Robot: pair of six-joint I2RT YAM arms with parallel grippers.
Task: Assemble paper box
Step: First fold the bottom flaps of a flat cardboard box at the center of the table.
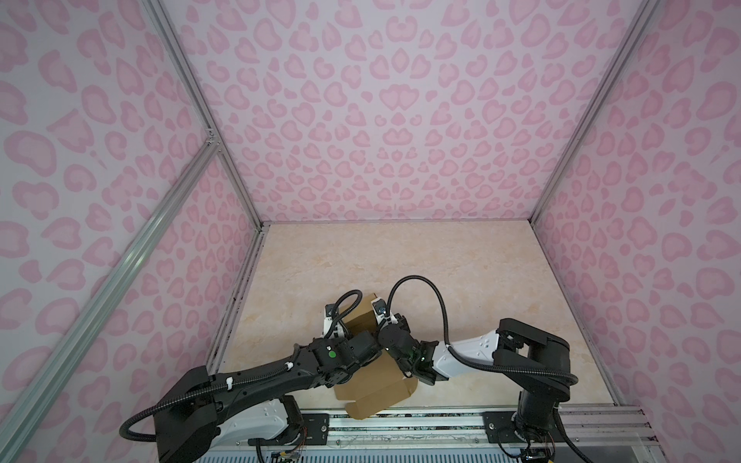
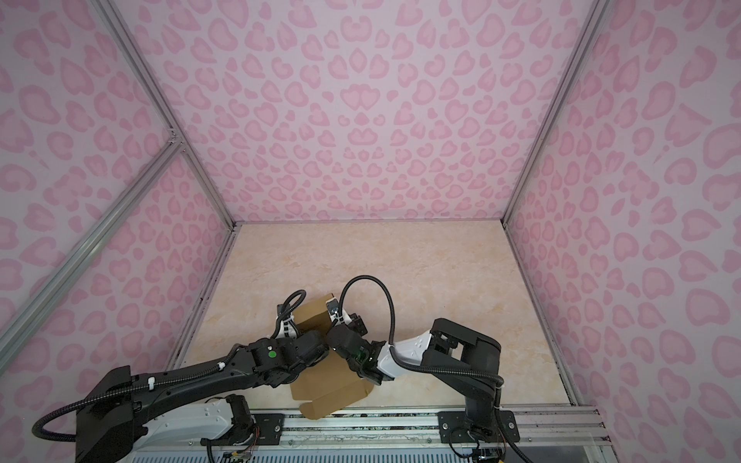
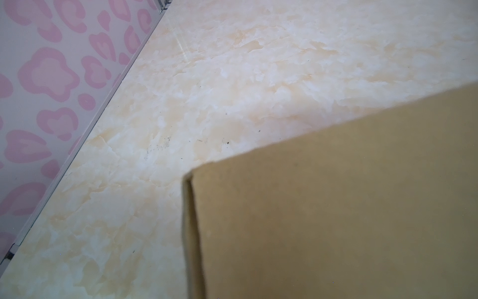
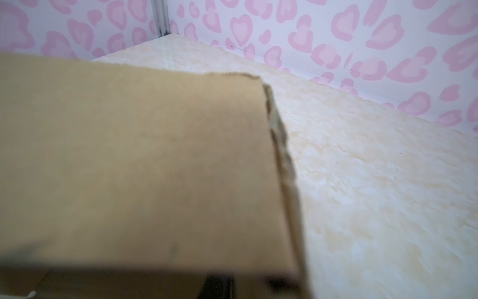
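The paper box [image 1: 381, 387] is brown cardboard, partly folded, lying near the table's front edge in both top views [image 2: 328, 391]. Its far panel [image 1: 367, 308] stands raised between my two wrists. My left gripper [image 1: 341, 326] is shut at that panel's left side; the panel [image 3: 336, 207] covers the lower right of its wrist view close up and hides the jaws. My right gripper [image 1: 391, 320] is at the panel's right side. In the right wrist view the cardboard [image 4: 142, 155] covers the jaws, with only a dark blurred piece [image 4: 217, 287] showing beneath it.
The beige marble table [image 1: 441, 272] is enclosed by pink-patterned walls on three sides. An aluminium rail [image 1: 421, 425] runs along the front edge, and the box's near corner [image 1: 361, 413] overlaps it. Both arm bases stand on this rail.
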